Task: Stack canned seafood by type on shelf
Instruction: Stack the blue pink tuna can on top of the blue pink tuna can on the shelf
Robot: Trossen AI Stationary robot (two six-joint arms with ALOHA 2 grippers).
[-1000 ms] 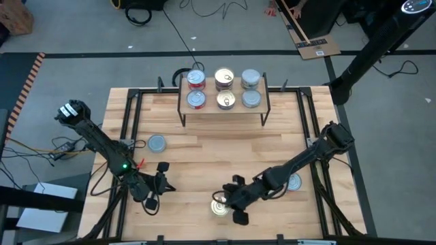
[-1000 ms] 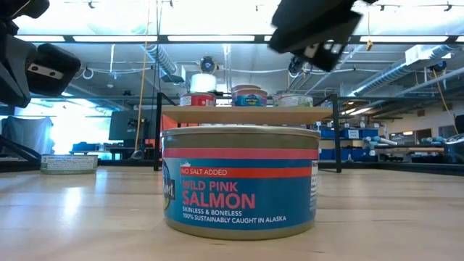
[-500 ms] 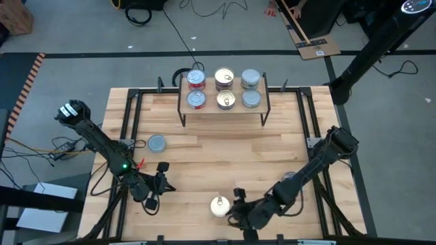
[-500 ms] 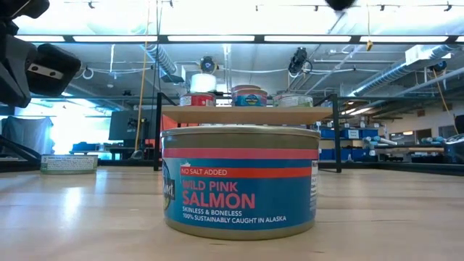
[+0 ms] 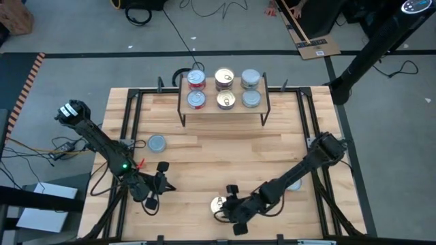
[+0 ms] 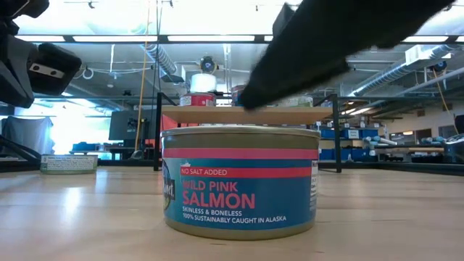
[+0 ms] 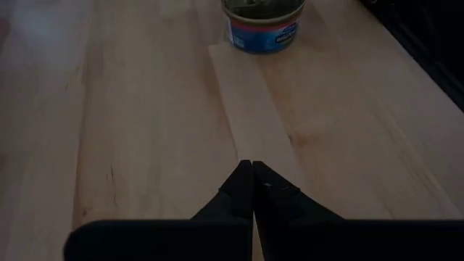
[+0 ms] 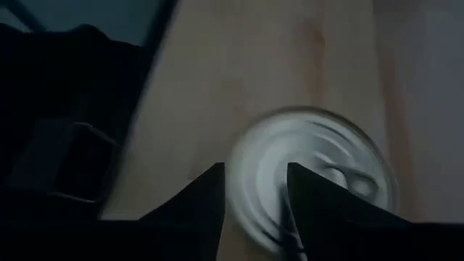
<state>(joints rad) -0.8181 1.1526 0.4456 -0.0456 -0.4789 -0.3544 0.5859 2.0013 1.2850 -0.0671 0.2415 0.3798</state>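
Swinging back over the salmon can (image 5: 218,203) at the table's near edge, our right gripper (image 5: 231,206) is now hovering above it, where half a second ago it was sitting off to one side nearer the table edge, and a second ago it was over this same can. In the right wrist view its fingers (image 8: 203,196) are standing apart with the can's silver top just ahead of and partly between the jaws, not yet clamped. We are judging this as a re-approach for the grasp. On the shelf (image 5: 223,107) six cans are already sitting in three columns. Two more are waiting on the table: one (image 5: 157,143) on the left side, another (image 5: 294,184) partly hidden under the right arm. Our left gripper (image 5: 163,182) is resting closed, holding nothing.
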